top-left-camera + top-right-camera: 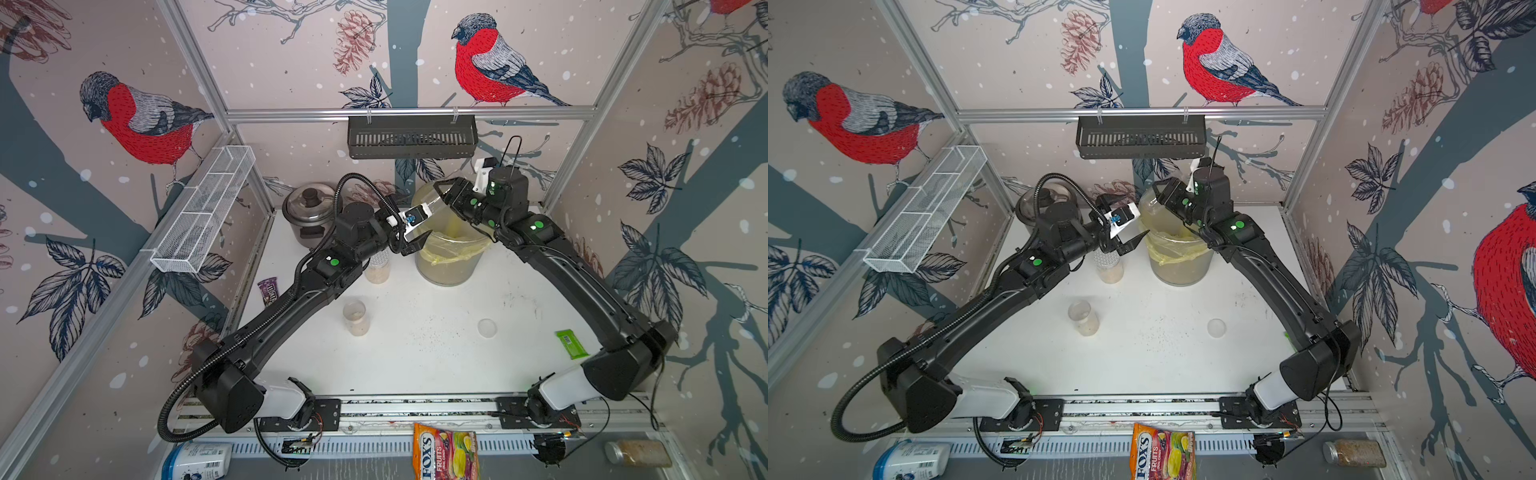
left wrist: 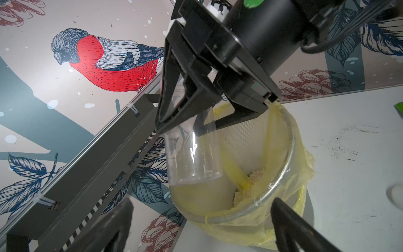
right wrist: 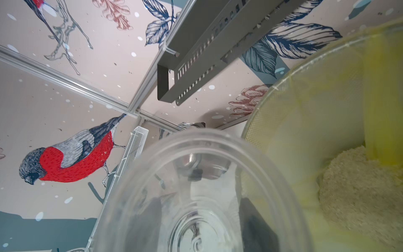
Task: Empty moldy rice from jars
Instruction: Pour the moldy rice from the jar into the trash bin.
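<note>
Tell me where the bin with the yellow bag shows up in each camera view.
Both top views: bin near picture centre, below the black slotted shelf.
Left wrist: bin under the tilted jar, rice inside.
Right wrist: bin beside the jar, rice heaped inside.
Shared landmark: the shelf, seen in all four.

Between the arms, the middle of the table [image 1: 415, 365] lies free, bar an open jar [image 1: 356, 318] and a loose lid [image 1: 487, 327]. At the back, pot [image 1: 309, 208], lidded jar [image 1: 378, 272] and bin [image 1: 449, 270] crowd together. The right gripper [image 2: 189, 125] and held jar [image 2: 192, 157] block the bin's mouth.
</note>
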